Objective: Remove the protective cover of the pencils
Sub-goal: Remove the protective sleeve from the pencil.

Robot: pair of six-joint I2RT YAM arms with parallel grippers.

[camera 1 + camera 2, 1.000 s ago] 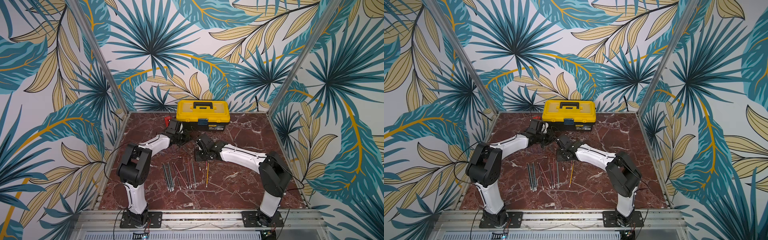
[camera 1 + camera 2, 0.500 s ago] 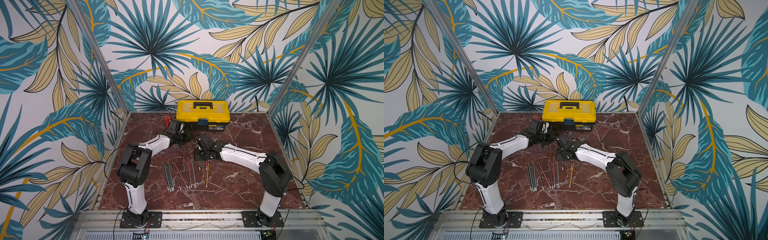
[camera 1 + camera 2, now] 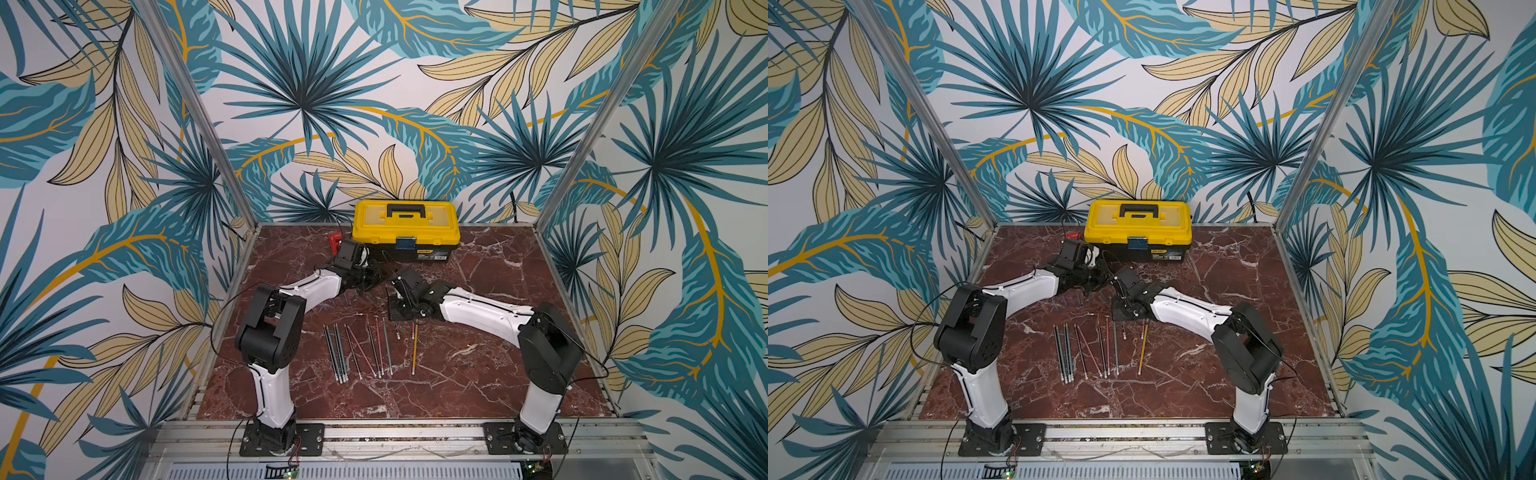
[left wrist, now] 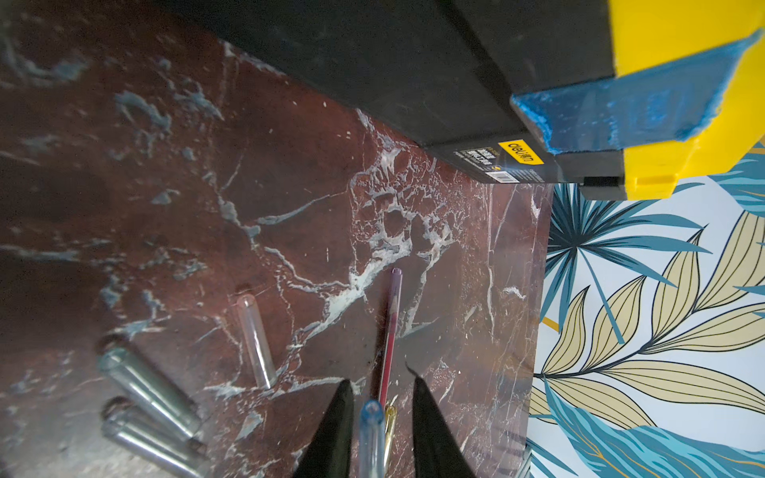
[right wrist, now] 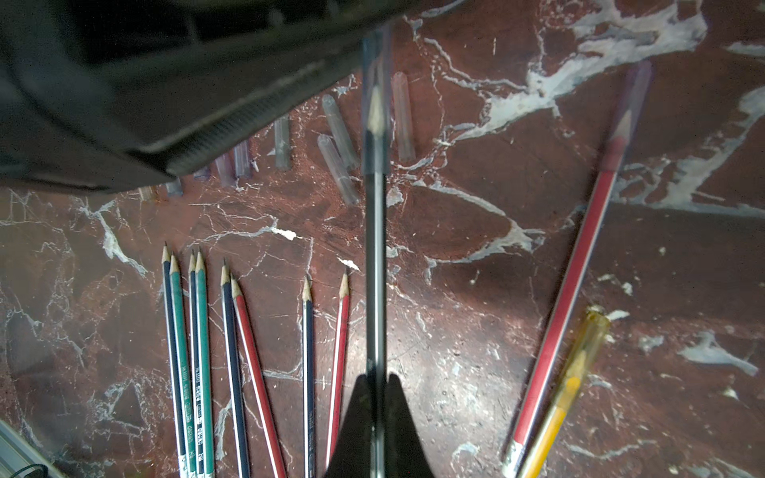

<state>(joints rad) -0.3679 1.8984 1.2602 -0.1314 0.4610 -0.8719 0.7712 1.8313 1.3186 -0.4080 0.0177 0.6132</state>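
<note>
Right gripper (image 5: 376, 378): clamps fully shut on the shaft of a dark pencil (image 5: 376, 269), raised above the marble and aimed toward the left gripper (image 4: 380, 378). Over the pencil's tip, a translucent protective cover (image 5: 374, 82). Left gripper: stands slightly open astride that cover, with a gap showing beside it on one side. Below, on the marble table (image 3: 478, 374), several loose caps (image 5: 339, 136), just far of a row of bare-tipped pencils (image 3: 357, 349) near the middle. Right of the row, a red pencil (image 5: 579, 289) and a yellow one (image 5: 567, 385), both capped. At the far edge, centre, a yellow toolbox (image 3: 405, 230), lid down.
</note>
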